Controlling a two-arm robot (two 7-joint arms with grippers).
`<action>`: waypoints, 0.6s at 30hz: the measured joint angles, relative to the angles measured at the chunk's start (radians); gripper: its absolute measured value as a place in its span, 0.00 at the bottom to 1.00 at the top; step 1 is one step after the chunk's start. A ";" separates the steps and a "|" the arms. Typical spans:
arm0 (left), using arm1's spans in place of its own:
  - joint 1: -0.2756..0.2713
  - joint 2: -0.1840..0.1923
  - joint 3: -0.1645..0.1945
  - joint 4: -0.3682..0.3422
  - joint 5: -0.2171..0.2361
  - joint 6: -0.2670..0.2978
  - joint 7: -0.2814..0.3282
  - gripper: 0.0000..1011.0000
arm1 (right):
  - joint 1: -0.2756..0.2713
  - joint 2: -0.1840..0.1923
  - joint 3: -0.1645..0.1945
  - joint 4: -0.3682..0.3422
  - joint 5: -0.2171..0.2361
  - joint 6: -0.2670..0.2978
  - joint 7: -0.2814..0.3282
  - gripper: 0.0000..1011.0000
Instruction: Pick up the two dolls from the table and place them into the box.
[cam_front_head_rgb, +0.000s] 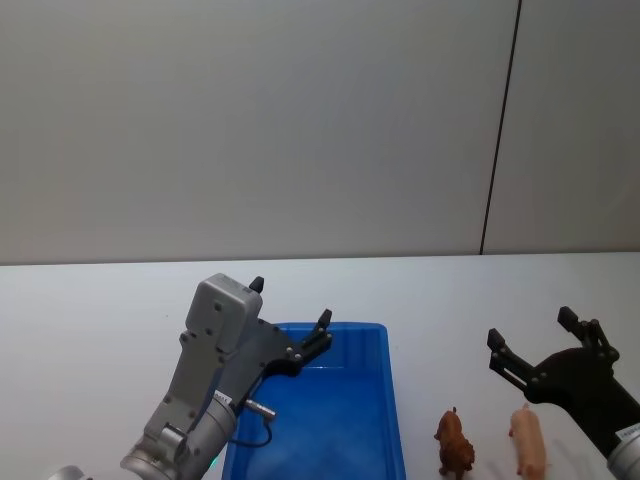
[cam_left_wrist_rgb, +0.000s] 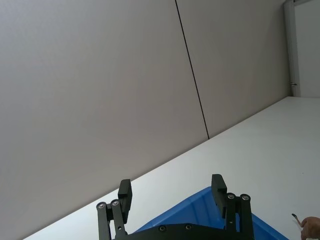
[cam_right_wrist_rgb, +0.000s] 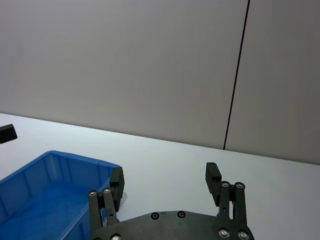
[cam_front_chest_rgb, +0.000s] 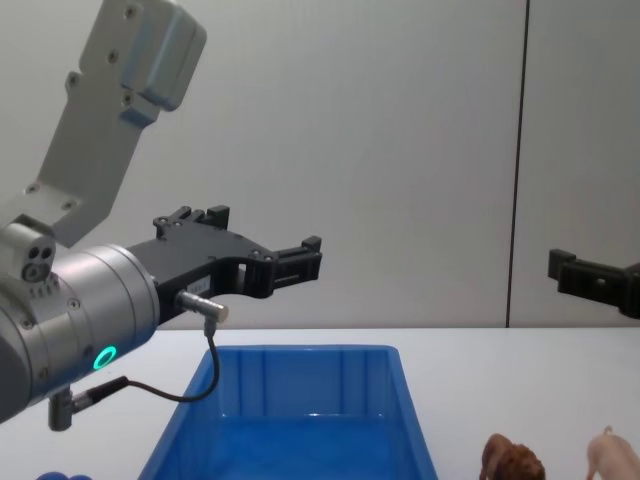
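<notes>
Nearest the robot, the brown doll (cam_front_head_rgb: 455, 445) and the pink doll (cam_front_head_rgb: 528, 440) stand upright side by side on the white tabletop (cam_front_head_rgb: 100, 320), close together but apart. Both are just right of the box (cam_front_head_rgb: 392, 400), the brown one nearer its wall. What shows of the box's blue inside holds no doll, so neither placement looks done. Both picks and both drops are left. The right claw (cam_front_head_rgb: 531, 327) hangs in the air a little beyond the pink doll, raised clear of it, its fingers spread apart with nothing between them. It seems the likelier one to go down for a first grasp. The left claw (cam_front_head_rgb: 291, 302) hovers above the far left part of the box, also spread wide and empty. Behind everything rises a plain grey wall (cam_front_head_rgb: 300, 120).
</notes>
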 joint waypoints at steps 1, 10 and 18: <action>0.000 0.000 0.000 0.000 0.000 0.000 0.000 0.99 | 0.000 0.000 0.000 0.000 0.000 0.000 0.000 0.99; 0.000 0.000 0.000 0.000 0.000 0.000 0.000 0.99 | 0.000 0.006 0.004 0.003 0.001 0.007 0.005 0.99; 0.000 0.000 0.000 0.000 0.000 0.000 0.000 0.99 | -0.006 0.025 0.018 0.013 0.014 0.048 0.024 0.99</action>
